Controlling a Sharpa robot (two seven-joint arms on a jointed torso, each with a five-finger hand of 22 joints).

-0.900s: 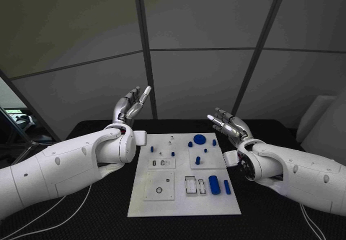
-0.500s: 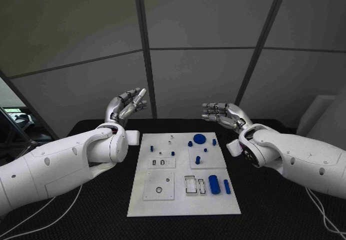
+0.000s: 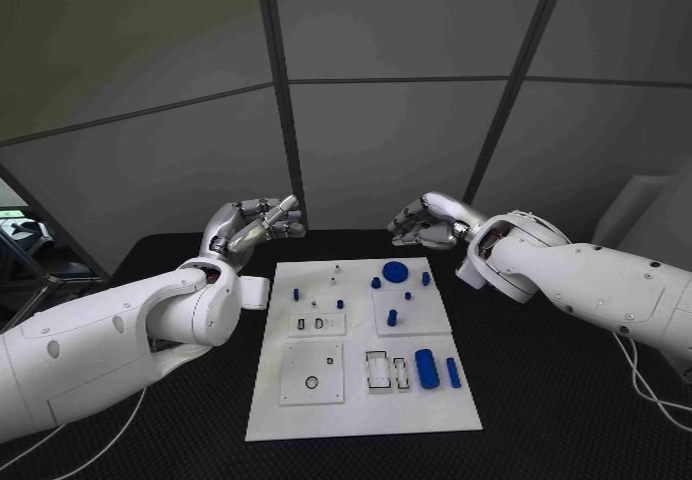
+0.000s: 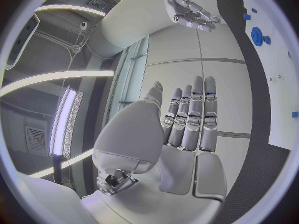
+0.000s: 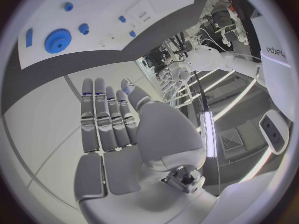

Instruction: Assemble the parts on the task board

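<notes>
The white task board (image 3: 361, 410) lies mid-table. On it are a blue round disc (image 3: 394, 269), a thick blue pill (image 3: 427, 363), a long blue bar (image 3: 453, 373), a blue peg (image 3: 391, 318) and several small blue pieces. My left hand (image 3: 257, 225) hovers above the board's far left corner and my right hand (image 3: 426, 222) above its far right corner. Both hold nothing. In the wrist views the left hand (image 4: 187, 129) and the right hand (image 5: 118, 124) have straight fingers, away from the board (image 4: 279, 84) (image 5: 99, 10) and the disc (image 4: 256, 35) (image 5: 57, 40).
The black table (image 3: 548, 400) surrounds the board, with open room on both sides. Grey wall panels (image 3: 389, 150) stand just behind the table's far edge. Thin cables (image 3: 649, 395) trail from each arm over the tabletop.
My right hand has tipped forward from upright, and both hands have moved farther back and closer together, above the board's far edge. The parts on the board have not moved.
</notes>
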